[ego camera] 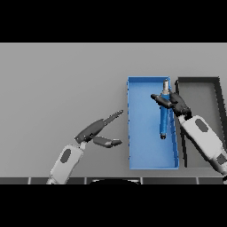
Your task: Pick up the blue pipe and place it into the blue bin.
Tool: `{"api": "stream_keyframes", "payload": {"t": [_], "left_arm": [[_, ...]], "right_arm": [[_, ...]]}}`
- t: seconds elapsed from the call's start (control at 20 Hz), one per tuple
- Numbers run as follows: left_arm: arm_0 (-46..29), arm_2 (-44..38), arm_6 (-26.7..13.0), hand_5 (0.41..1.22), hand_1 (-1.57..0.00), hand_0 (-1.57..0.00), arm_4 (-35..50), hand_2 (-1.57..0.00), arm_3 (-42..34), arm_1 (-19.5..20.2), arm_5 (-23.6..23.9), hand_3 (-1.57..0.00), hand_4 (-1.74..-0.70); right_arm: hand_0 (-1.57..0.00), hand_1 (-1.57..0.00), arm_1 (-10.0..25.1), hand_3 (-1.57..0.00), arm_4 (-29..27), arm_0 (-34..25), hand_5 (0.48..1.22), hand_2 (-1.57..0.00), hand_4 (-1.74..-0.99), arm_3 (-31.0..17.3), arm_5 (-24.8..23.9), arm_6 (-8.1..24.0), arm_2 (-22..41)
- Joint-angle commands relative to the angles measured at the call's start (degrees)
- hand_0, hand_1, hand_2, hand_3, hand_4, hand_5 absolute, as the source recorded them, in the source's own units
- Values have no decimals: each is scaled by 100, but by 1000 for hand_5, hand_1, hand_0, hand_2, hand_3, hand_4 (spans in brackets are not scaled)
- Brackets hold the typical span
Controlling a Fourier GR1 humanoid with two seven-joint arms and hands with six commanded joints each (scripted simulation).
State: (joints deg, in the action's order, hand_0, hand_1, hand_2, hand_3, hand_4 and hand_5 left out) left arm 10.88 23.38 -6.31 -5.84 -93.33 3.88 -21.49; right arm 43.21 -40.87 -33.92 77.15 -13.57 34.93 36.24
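Note:
The blue pipe (164, 114) is a long blue rod with grey ends, standing lengthwise over the right part of the blue bin (141, 146). My right hand (174, 103) reaches in from the right, over the bin's right wall, with its fingers curled round the pipe's upper half. Whether the pipe rests on the bin floor or hangs just above it I cannot tell. My left hand (95, 130) lies over the grey table left of the bin, fingers straight and thumb spread, holding nothing.
A dark grey bin (200, 88) stands right beside the blue bin, partly covered by my right forearm. The grey table (57, 84) stretches away to the left and back.

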Motion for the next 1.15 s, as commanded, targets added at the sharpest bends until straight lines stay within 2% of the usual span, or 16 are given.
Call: {"api": "stream_keyframes", "payload": {"t": [0.0,0.1,0.2,0.55,0.75,0.8,1.1], "left_arm": [[-7,12,-28,430,1,1,5,1,20,-9,-12,1,-879],[-89,59,-36,429,1,1,-35,1,-10,-21,16,1,-884],[-95,64,-39,428,1,1,-53,1,-10,-29,36,1,-886],[-57,41,-39,429,1,1,-62,1,-6,-10,45,1,-887],[-56,49,13,431,1,1,-129,1,90,-9,65,1,-887],[-57,25,104,431,1,1,-90,1,53,43,22,1,-886],[-55,86,44,431,1,1,-151,1,89,-58,86,1,-885]], "right_arm": [[-383,-350,169,-206,-117,-176,1137,-350,-1219,10,60,-34,357],[-245,-223,332,-131,-34,-356,1030,-224,-1142,86,342,-52,669],[-156,-143,395,-84,-76,-377,934,-143,-1083,88,400,2,830],[-32,-29,543,-17,-114,-666,734,-29,-1038,-40,400,2,1450],[-13,-11,570,-6,-113,-778,672,-11,-1022,-94,396,1,1580],[-10,-9,575,-5,-118,-755,666,-9,-1020,-77,439,-18,1598],[-6,-5,615,-3,-117,-710,643,-5,-1022,-130,562,-100,1603]]}}
